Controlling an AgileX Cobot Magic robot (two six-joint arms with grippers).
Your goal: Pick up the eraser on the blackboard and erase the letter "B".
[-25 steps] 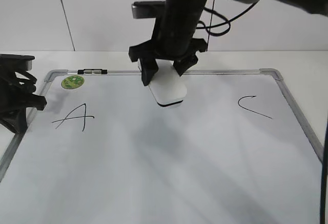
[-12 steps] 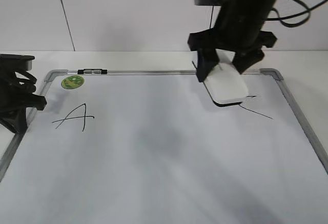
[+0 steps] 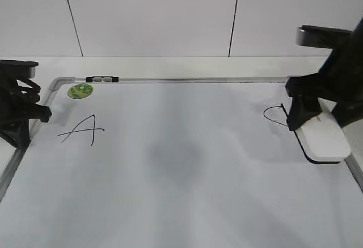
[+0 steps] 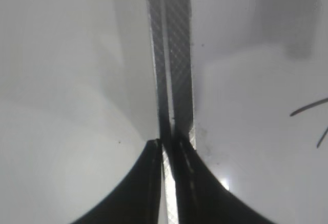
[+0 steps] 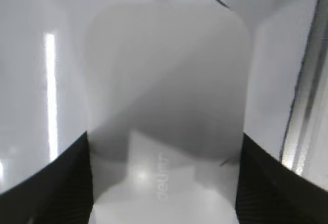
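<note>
Exterior view: the right hand (image 3: pixel 317 120) grips the eraser (image 3: pixel 324 138) by its far end, at abt 3 o'clock on the blackboard (image 3: pixel 181 191), close to the right frame rail. No letter "B" shows anywhere; centre of the board is bare, w/ only the "A" (image 3: pixel 83 130) at 9 o'clock and the "C" (image 3: pixel 277 114) just left of the eraser. So erasing looks done, imo. Risk from here: the eraser sits right beside the "C", partly over where its tail runs, so a sideways drag toward 9 o'clock w/ the pad down could smear that letter; lowering it half onto the rail could leave it tilted or let it slide onto the worktop. Long axis runs roughly 11-to-5, free end pointing toward the near right corner; dark underside faces the board, contact vs. hover can't be told. Green sticker (image 3: pixel 80 91) sits at 10 o'clock, well apart. Left hand (image 3: pixel 20 112) rests at the left frame. Left wrist view: left hand's fingers (image 4: pixel 148 183) sit pressed together over the rail, holding nothing. Right wrist view: eraser (image 5: pixel 166 106) fills the frame, long axis 12-to-6, free end at 12, clamped between both fingers (image 5: pixel 72 178) at the lower corners; rail at 3 o'clock, a black stroke just past the eraser's far edge.
</note>
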